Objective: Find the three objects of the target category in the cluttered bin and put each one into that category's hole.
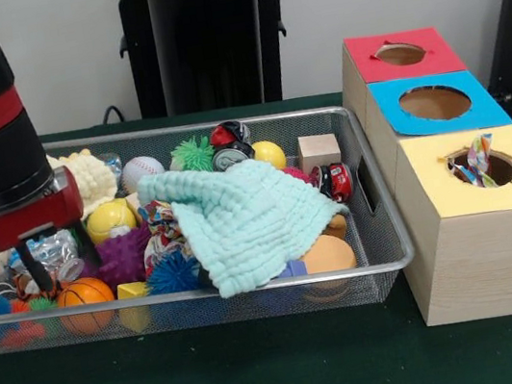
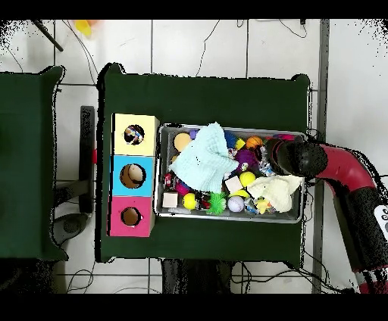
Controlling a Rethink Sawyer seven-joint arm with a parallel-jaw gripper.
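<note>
At the left of the front view, the red and black arm's gripper (image 1: 46, 271) hangs low over the silver wire-mesh bin (image 1: 253, 295), dark fingers fully open and gripping nothing I can make out; since no target category is evident, it would do best, I judge, to single out one toy before closing. Largest in the bin is the mint-green cloth (image 1: 241, 219), with balls and spiky toys around it. Lower right, the yellow-topped wooden box (image 1: 480, 225) holds colourful wrappers; red and blue holes look empty.

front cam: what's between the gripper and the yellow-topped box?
In the front view, from the gripper: purple spiky ball, mint cloth across mid-bin, red drink can, then the bin's wall before the yellow-topped box.
</note>
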